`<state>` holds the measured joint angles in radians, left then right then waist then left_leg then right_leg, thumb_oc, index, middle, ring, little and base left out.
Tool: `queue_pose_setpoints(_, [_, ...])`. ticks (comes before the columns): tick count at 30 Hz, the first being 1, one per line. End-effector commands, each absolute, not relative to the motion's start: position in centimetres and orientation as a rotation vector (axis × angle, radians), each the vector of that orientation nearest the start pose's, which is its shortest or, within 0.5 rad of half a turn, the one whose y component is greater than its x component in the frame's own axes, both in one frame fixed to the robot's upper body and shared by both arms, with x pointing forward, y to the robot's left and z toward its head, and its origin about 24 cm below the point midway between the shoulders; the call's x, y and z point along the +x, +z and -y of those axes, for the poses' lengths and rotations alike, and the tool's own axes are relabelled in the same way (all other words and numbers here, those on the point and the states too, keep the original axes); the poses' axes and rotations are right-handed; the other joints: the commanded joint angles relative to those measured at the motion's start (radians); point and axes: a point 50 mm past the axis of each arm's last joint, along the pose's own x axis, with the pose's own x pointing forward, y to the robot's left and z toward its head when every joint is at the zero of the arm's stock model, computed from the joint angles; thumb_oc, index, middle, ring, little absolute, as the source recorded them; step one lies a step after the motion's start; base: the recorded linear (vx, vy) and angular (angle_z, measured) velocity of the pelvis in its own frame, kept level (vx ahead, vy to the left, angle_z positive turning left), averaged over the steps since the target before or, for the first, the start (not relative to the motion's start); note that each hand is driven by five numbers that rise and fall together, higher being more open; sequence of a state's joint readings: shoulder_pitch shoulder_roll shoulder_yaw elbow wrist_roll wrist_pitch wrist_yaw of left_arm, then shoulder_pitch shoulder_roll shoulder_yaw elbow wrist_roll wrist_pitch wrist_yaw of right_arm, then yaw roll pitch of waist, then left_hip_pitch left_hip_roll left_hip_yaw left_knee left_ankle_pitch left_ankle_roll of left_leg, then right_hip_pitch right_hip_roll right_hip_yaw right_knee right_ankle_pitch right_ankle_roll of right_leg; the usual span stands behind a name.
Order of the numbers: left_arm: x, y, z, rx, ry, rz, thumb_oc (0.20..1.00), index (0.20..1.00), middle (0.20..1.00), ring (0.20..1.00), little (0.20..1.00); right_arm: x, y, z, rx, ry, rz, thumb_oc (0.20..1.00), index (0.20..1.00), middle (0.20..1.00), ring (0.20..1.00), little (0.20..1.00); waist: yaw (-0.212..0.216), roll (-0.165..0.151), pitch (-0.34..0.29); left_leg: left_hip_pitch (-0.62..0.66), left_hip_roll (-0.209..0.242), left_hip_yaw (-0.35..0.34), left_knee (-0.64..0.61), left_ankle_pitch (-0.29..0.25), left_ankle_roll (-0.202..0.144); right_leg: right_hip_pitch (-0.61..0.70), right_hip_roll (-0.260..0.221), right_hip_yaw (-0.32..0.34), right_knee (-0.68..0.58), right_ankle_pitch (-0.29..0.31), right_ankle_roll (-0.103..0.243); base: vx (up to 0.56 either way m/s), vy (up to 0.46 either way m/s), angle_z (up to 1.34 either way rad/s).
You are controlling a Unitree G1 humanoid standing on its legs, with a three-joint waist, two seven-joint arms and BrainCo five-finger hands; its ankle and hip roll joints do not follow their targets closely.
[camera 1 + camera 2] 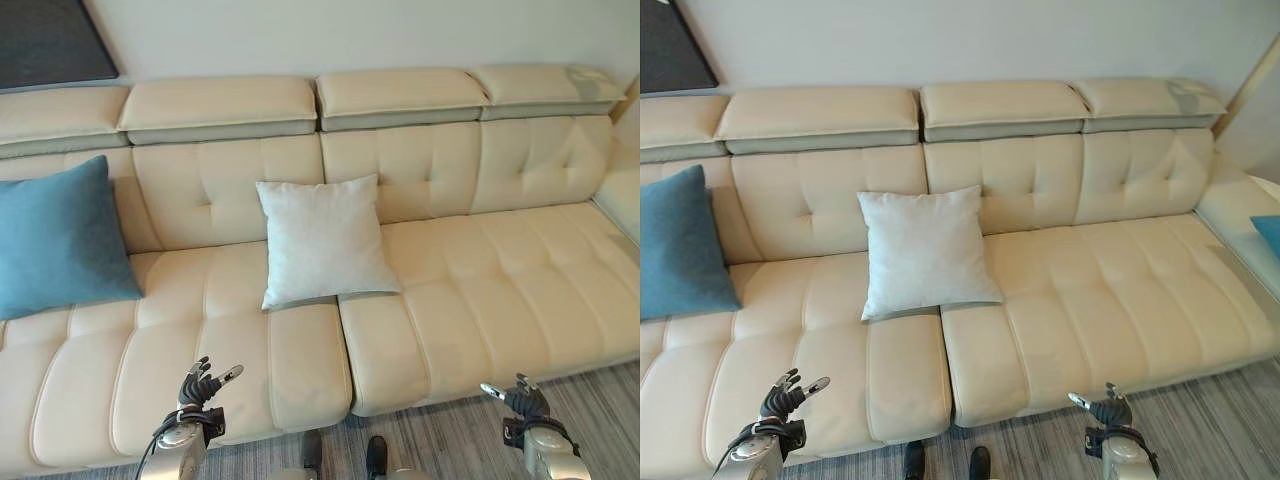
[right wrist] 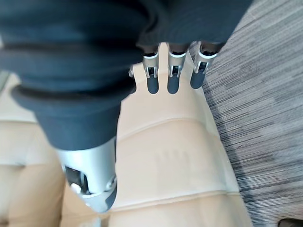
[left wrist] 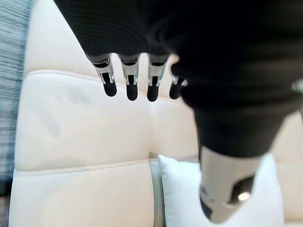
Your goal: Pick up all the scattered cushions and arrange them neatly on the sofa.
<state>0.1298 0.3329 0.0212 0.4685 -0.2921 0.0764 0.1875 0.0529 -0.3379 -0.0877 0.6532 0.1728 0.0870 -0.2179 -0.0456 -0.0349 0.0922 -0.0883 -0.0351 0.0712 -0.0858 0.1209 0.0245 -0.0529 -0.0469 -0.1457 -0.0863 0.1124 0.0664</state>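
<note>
Three cushions rest on your cream sofa (image 1: 480,290); both hands hang empty at its front edge.

The teal cushion (image 1: 60,240) at 9 o'clock is cut off by the frame; another teal corner (image 1: 1268,232) peeks in at 3 o'clock. The white cushion (image 1: 322,240) leans upright against the backrest, centre. Your left hand (image 1: 200,385) at 7 o'clock and right hand (image 1: 520,398) at 5 o'clock have fingers loosely spread.

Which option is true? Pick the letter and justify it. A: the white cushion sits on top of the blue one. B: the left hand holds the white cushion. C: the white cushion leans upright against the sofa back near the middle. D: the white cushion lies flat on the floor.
C: the white cushion stands on the sofa seat against the backrest, apart from the blue cushion.
</note>
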Motion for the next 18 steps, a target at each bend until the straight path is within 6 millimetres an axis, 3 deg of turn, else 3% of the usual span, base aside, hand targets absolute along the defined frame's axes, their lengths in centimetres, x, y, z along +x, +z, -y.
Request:
queue_pose_setpoints(1, [19.9,-4.5,-28.1,0.176,0.398,-0.492,1.0,1.0,1.0,1.0,1.0,20.4,-5.9,28.5,-0.241,-0.452,-0.57,1.0,1.0,1.0,1.0,1.0,0.007,0.021,0.051,0.069,0.017,0.039,-0.001,-0.136,-0.016,-0.012,-0.032,-0.02,0.13,-0.108,0.065,-0.26,0.027,-0.48])
queue_pose_setpoints(2, [20.1,-4.1,-27.9,0.196,0.376,-0.474,1.0,1.0,1.0,1.0,1.0,20.5,-5.7,28.1,-0.22,-0.442,-0.548,1.0,1.0,1.0,1.0,1.0,0.006,0.029,0.047,0.064,0.028,0.052,-0.001,-0.132,-0.015,0.011,-0.032,-0.042,0.211,-0.174,0.047,-0.11,0.002,-0.44])
queue_pose_setpoints(6, [19.8,-4.4,-27.9,0.209,0.368,-0.492,1.0,1.0,1.0,1.0,1.0,20.6,-5.6,27.8,-0.205,-0.429,-0.53,1.0,1.0,1.0,1.0,1.0,0.011,0.025,0.025,0.069,0.024,0.064,-0.001,-0.135,-0.014,0.067,-0.032,-0.036,0.266,-0.218,0.045,-0.11,-0.041,-0.19])
queue_pose_setpoints(9, [19.2,-4.9,-27.8,0.194,0.373,-0.52,1.0,1.0,1.0,1.0,1.0,20.8,-5.2,27.5,-0.207,-0.414,-0.513,1.0,1.0,1.0,1.0,1.0,0.024,0.012,0.003,0.052,0.02,0.079,-0.001,-0.116,-0.02,0.138,-0.015,-0.024,0.234,-0.221,0.052,-0.2,-0.167,-0.09])
queue_pose_setpoints(10, [19.1,-4.9,-27.9,0.197,0.379,-0.52,1.0,1.0,1.0,1.0,1.0,20.9,-5.2,27.3,-0.208,-0.41,-0.51,1.0,1.0,1.0,1.0,1.0,0.031,0.008,0.002,0.035,0.019,0.084,-0.001,-0.104,-0.023,0.168,-0.006,-0.025,0.195,-0.245,0.045,-0.3,-0.223,-0.17])
queue_pose_setpoints(11, [19.0,-4.7,-28.2,0.187,0.401,-0.513,1.0,1.0,1.0,1.0,1.0,21.2,-4.8,27.2,-0.213,-0.404,-0.493,1.0,1.0,1.0,1.0,1.0,0.04,0.005,0.008,0.009,0.031,0.086,-0.001,-0.056,-0.041,0.179,0.018,-0.026,0.117,-0.261,0.015,-0.39,-0.308,-0.15])
queue_pose_setpoints(15, [19.2,-4.4,-28.1,0.192,0.406,-0.5,1.0,1.0,1.0,1.0,1.0,21.2,-4.2,27.6,-0.205,-0.421,-0.462,1.0,1.0,1.0,1.0,1.0,0.036,0.006,0.044,-0.026,0.044,0.06,-0.001,0.013,-0.081,0.177,0.057,-0.028,0.068,-0.267,-0.016,-0.35,-0.245,0.02])
queue_pose_setpoints(16, [19.4,-4.4,-27.9,0.199,0.399,-0.5,1.0,1.0,1.0,1.0,1.0,21.1,-3.9,27.9,-0.213,-0.429,-0.449,1.0,1.0,1.0,1.0,1.0,0.035,0.012,0.071,-0.048,0.053,0.043,-0.001,0.048,-0.108,0.163,0.067,-0.049,0.068,-0.259,-0.023,-0.36,-0.172,0.15])
queue_pose_setpoints(18, [19.8,-4.3,-27.8,0.207,0.394,-0.488,1.0,1.0,1.0,1.0,1.0,21.3,-3.6,28.0,-0.218,-0.435,-0.441,1.0,1.0,1.0,1.0,1.0,0.039,0.009,0.09,-0.047,0.039,-0.004,-0.001,0.043,-0.106,0.143,0.06,-0.061,0.071,-0.241,-0.024,-0.33,-0.139,0.37])
